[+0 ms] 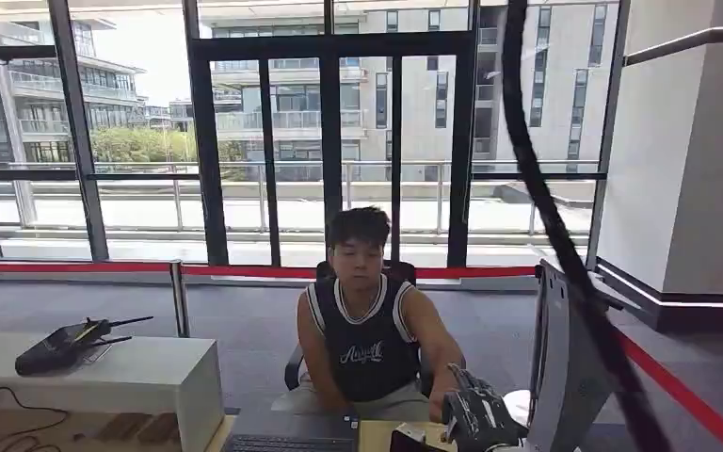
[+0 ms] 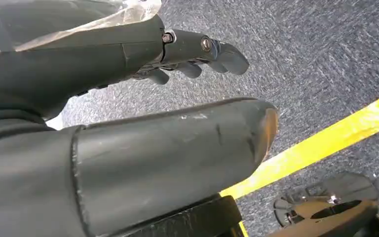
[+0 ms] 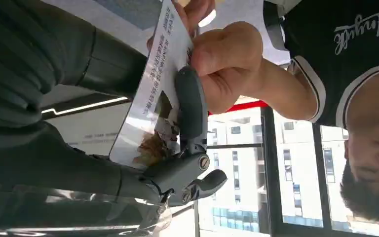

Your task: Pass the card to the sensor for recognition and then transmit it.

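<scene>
The card (image 3: 154, 94) is gripped by the right hand (image 3: 177, 148) and pinched by the person's hand (image 3: 222, 64) at 12 o'clock; handover judged underway, release outstanding. The left hand (image 2: 197, 54) hangs empty, fingers loosely curled.

White card (image 3: 153, 94) with dark print and a picture; grey robot hand (image 3: 187, 148); person's black white-trimmed top (image 1: 367, 353); yellow floor stripe (image 2: 321, 143).

The head view looks forward from high on the robot, facing a seated person (image 1: 365, 325) across the desk (image 1: 381, 435) and the glass wall behind. The right wrist view sits close behind the right hand (image 3: 177, 148), turned, facing the same person at short range. The left wrist view looks down past the left hand (image 2: 187, 54) at carpet (image 2: 325, 59).
</scene>
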`<action>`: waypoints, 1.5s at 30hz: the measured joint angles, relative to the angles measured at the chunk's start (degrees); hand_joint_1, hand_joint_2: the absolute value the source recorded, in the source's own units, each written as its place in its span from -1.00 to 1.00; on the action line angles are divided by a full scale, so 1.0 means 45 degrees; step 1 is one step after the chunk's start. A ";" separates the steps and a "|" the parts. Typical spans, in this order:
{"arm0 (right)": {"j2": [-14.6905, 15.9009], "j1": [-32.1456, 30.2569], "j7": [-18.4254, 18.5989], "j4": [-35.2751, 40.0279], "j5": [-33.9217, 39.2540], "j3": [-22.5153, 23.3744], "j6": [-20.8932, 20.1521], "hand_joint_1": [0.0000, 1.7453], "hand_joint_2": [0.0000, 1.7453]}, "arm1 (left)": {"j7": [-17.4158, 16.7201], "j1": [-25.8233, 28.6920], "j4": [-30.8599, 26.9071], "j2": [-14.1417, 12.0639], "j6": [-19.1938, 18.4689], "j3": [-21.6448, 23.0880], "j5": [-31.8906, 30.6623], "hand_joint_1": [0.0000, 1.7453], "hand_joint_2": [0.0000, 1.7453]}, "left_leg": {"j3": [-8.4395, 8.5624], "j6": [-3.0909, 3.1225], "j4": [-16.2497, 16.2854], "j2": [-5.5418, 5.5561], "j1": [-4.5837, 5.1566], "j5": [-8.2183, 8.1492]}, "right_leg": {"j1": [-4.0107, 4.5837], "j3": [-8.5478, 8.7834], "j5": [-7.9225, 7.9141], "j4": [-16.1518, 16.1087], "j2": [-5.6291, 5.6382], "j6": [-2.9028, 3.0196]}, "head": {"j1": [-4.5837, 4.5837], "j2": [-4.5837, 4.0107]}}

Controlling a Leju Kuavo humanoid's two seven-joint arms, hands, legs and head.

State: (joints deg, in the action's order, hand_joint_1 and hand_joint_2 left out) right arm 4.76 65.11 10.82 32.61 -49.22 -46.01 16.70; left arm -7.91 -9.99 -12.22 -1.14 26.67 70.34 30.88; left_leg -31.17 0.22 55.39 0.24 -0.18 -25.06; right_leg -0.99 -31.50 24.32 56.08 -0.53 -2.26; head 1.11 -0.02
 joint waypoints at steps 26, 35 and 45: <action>0.0107 -0.2624 -0.2564 0.1484 0.6325 0.0627 -0.1249 -1.00 -1.00 | 0.0321 0.0421 0.0010 -0.0010 0.0515 0.0184 0.1122 -1.00 -1.00 | 0.0015 -0.0001 0.0002 -0.0002 -0.0005 -0.0002 | 0.0006 0.0002 0.0004 -0.0008 0.0001 0.0003 | 0.0005 0.0000; 0.1630 -0.5450 -0.0928 0.5735 0.6990 0.0627 -0.1423 -1.00 1.00 | 0.0204 0.0613 0.0019 -0.0097 0.0670 0.0102 0.1404 -1.00 -1.00 | 0.0013 0.0001 0.0002 -0.0006 -0.0001 -0.0006 | 0.0002 0.0003 0.0003 -0.0015 0.0008 0.0003 | -0.0005 0.0000; 0.2550 -0.6787 -0.0398 0.8098 0.5935 0.0578 -0.1370 -1.00 1.00 | 0.0291 0.0617 0.0019 -0.0141 0.0641 0.0092 0.1394 -1.00 -1.00 | 0.0014 0.0001 0.0000 -0.0005 -0.0003 -0.0006 | 0.0004 0.0005 0.0003 -0.0015 0.0008 0.0003 | 0.0000 0.0000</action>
State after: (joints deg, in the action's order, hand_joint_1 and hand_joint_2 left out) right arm 16.24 34.57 9.03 69.05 -22.51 -43.41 10.54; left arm -6.60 -7.22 -12.13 -1.77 29.55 70.75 37.16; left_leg -31.11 0.23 55.39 0.22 -0.20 -25.08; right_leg -0.97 -31.48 24.34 56.01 -0.50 -2.25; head 1.11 -0.02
